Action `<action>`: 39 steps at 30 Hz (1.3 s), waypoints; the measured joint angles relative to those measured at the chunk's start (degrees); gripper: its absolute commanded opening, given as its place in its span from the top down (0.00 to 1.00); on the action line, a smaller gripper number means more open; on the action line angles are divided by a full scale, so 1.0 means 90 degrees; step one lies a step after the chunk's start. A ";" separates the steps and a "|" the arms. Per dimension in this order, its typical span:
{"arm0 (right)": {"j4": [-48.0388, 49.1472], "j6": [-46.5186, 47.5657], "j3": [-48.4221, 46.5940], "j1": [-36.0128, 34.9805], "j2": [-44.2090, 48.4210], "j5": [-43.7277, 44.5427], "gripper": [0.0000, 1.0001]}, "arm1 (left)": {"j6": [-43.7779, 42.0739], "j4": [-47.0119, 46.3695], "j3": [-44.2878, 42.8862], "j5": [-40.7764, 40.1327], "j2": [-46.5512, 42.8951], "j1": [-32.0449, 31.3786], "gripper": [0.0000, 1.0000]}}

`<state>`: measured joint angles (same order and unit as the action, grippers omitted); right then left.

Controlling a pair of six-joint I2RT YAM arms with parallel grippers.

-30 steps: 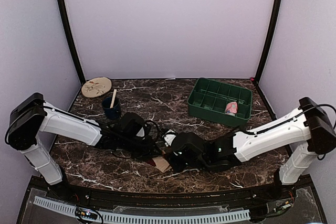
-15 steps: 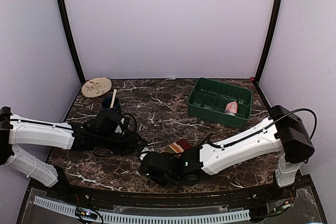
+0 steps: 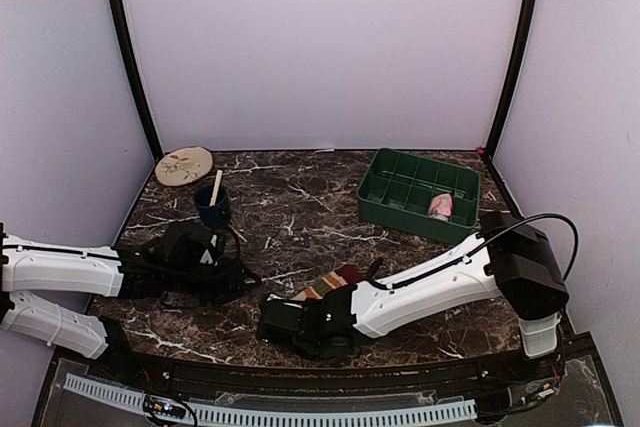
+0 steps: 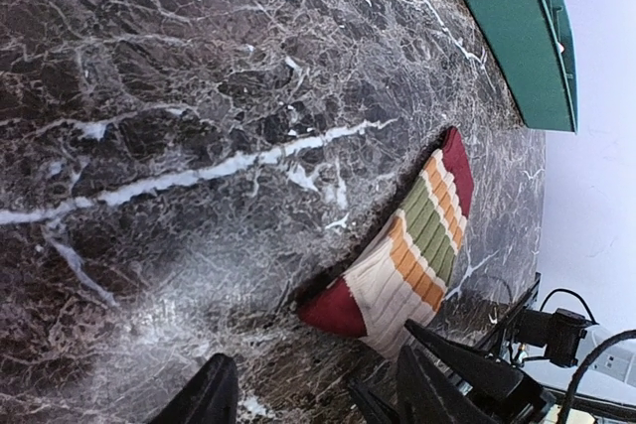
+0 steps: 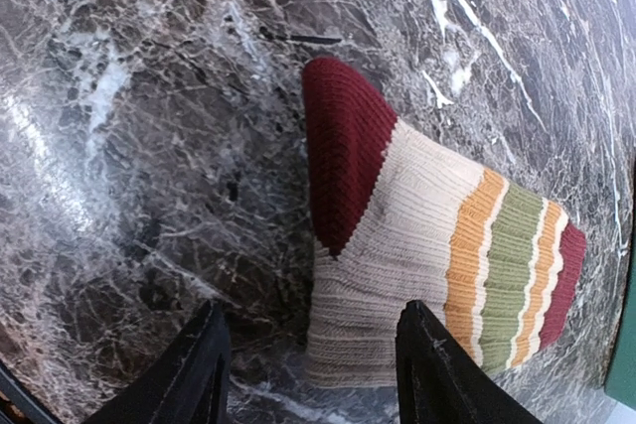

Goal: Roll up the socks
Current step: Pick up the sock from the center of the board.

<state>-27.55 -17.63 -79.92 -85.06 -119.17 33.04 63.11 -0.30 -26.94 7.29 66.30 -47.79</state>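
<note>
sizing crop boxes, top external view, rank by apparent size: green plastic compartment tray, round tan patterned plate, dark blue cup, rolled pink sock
1. green plastic compartment tray
2. round tan patterned plate
3. dark blue cup
4. rolled pink sock
The middle two are nearest in size.

Our left arm [image 3: 70,269] and right arm [image 3: 430,283] stretch low and inward, left gripper [image 4: 316,399] and right gripper [image 5: 313,372] both about half open.
</note>
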 measured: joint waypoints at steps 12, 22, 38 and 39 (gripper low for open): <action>-0.0495 0.0197 -0.0104 0.0367 -0.0036 -0.0228 0.88 | -0.0058 0.0002 0.0131 -0.0002 -0.0155 0.0168 0.41; -0.0585 0.0284 0.0007 0.0546 0.0153 -0.0925 1.00 | -0.0554 -0.0148 0.0114 0.0209 0.0017 0.0214 0.39; 0.0614 0.0034 0.1736 0.1678 0.1940 -0.4291 1.00 | -0.1855 -0.0738 -0.0559 0.1464 0.0935 0.0216 0.35; 0.0697 -0.0034 0.1851 0.1744 0.1962 -0.4464 1.00 | -0.1899 -0.0797 -0.0578 0.1591 0.0988 0.0216 0.35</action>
<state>-21.28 -17.93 -63.26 -69.36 -101.51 -7.14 46.02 -7.46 -32.14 21.61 75.20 -45.84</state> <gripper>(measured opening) 0.012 0.648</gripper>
